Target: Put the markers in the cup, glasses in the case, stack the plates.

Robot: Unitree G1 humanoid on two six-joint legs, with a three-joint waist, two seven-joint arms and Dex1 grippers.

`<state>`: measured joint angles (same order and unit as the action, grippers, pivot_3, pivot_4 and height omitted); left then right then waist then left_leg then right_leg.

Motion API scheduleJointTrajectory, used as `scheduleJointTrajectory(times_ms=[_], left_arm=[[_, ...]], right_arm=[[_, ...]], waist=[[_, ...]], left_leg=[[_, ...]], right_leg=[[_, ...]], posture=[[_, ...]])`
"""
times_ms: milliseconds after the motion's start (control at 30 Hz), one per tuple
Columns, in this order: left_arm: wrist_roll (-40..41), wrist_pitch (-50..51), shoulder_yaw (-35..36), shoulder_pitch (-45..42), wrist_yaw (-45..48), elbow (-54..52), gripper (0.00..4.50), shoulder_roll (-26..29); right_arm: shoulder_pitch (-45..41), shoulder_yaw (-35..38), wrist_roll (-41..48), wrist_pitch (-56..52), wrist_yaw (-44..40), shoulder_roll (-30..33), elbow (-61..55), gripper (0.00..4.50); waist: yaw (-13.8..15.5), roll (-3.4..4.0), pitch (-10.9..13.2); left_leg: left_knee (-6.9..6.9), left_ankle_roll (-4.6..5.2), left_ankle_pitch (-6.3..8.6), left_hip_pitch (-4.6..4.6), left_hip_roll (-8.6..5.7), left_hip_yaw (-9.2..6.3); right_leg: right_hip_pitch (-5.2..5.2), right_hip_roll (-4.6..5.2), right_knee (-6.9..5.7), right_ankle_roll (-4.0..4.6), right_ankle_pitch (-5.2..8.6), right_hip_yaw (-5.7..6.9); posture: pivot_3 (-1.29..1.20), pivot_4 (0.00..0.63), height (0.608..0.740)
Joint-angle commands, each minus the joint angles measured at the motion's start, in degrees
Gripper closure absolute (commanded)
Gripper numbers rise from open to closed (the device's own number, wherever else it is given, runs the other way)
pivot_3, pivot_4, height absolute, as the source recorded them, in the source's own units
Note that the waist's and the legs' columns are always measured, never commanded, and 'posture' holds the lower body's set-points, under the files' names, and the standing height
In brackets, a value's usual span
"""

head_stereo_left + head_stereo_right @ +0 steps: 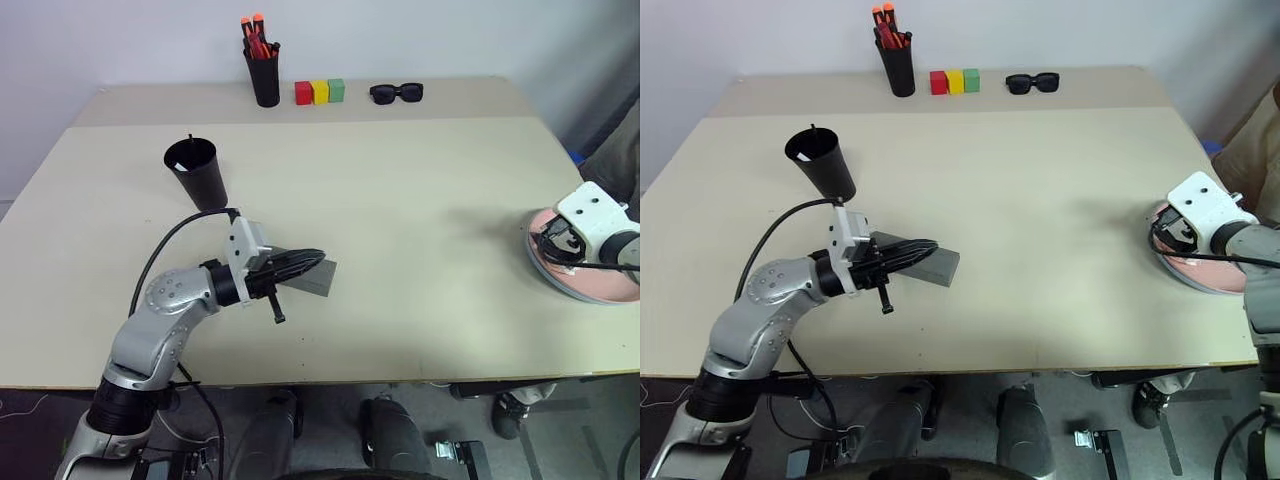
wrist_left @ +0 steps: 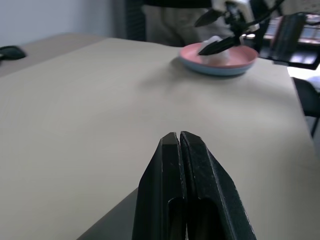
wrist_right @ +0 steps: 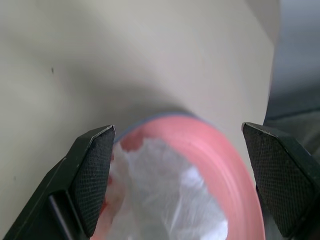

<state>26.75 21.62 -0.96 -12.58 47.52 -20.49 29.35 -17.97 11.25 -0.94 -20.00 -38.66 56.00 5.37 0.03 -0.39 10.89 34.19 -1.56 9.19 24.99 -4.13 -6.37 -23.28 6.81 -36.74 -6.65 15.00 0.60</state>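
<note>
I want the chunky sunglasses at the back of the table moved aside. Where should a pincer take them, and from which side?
Take the sunglasses at the narrow bridge between the two lenses, coming down from above. They lie flat on the table with the front spread side to side, so the bridge is probably the slimmest part for the fingers to span. The coloured blocks stand apart on one side and should not hinder.
</note>
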Motion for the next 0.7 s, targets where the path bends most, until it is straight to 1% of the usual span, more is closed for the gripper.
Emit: scheduleJointTrajectory(times_ms=[33,167,233,367,467,700], left_arm=[[0.3,-1.1,5.0,1.1,-2.4,-1.2,4.48,1.1],[-1.4,-2.7,12.2,7.3,-5.3,-1.6,4.48,3.6],[-1.8,-3.6,16.0,11.0,-6.3,-2.1,4.48,4.6],[-1.6,-5.0,22.2,16.3,-7.8,-2.3,4.48,5.6],[-1.7,-5.6,25.0,19.4,-8.4,-2.8,4.48,5.7],[-1.3,-8.6,27.6,24.8,-8.2,-2.9,4.48,4.4]], right_arm=[[-2.1,0.1,4.2,3.2,-3.1,-1.9,-4.1,0.39],[-3.8,-1.5,12.5,2.6,-8.7,-8.0,-7.9,0.39],[-4.4,-2.4,14.7,2.5,-10.9,-10.1,-8.0,0.39],[-6.8,-3.7,16.1,5.2,-13.2,-12.5,-4.3,0.39],[-9.2,-4.9,15.5,7.0,-14.5,-13.5,0.0,0.39],[-12.3,-7.8,13.9,10.8,-16.4,-14.8,5.6,0.39]], waist=[[-0.3,0.00,0.0],[-1.0,-0.02,0.0],[-1.0,-0.01,0.0],[-0.6,-0.02,0.0],[-0.4,-0.03,0.0],[-0.7,-0.02,0.0]], left_leg=[[-0.01,0.00,0.00,-0.01,0.01,-0.03],[-0.03,0.02,0.01,-0.02,0.01,-0.09],[-0.06,0.05,0.03,-0.06,0.01,-0.07],[-0.06,0.04,0.04,-0.06,-0.01,-0.07],[-0.05,0.02,0.05,-0.06,-0.02,-0.07],[-0.21,0.05,0.07,-0.06,-0.01,-0.03]], right_leg=[[0.00,0.00,-0.01,0.00,0.00,0.00],[0.01,0.00,0.02,-0.01,0.00,-0.03],[0.00,0.00,0.02,-0.01,0.00,-0.08],[0.01,0.01,0.07,0.00,0.00,-0.10],[0.06,0.02,0.14,0.02,0.00,-0.10],[0.04,0.02,0.33,0.05,-0.03,-0.12]], posture=[[0.00,0.150,0.740],[0.00,0.150,0.740],[0.00,0.150,0.740],[0.00,0.150,0.740],[0.00,0.150,0.740],[0.00,0.150,0.740]])
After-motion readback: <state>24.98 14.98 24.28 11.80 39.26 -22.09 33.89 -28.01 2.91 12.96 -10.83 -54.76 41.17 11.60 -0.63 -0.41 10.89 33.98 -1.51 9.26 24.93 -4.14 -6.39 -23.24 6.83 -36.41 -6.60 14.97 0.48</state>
